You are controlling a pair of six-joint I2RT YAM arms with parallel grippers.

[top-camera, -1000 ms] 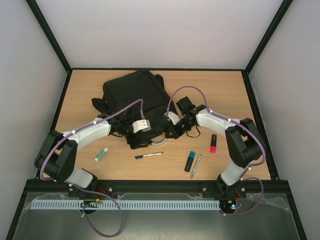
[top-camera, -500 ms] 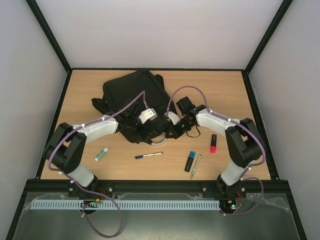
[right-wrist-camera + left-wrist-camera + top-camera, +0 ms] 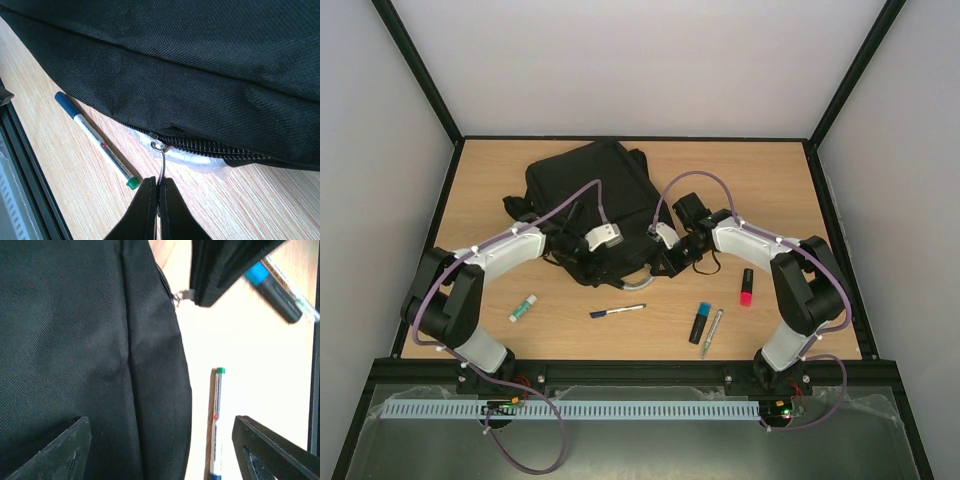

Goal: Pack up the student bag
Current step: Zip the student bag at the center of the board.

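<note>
Since half a second ago the left wrist has drawn back a little over the student bag point(image 3: 590, 190), which lies flat on a pale wood-grain table point(image 3: 770, 180) enclosed by plain grey-white walls point(image 3: 640, 60). The bag is black woven fabric, soft and creased. Above its near edge the left gripper point(image 3: 160, 422) hangs with jaws spread wide. The right gripper point(image 3: 159, 182) is pinched tight on the thin metal zip pull point(image 3: 161, 160). Just near of the bag lies a slim white pen point(image 3: 97, 142); a blue highlighter point(image 3: 700, 322) and a pink highlighter point(image 3: 746, 287) lie to its near right.
</note>
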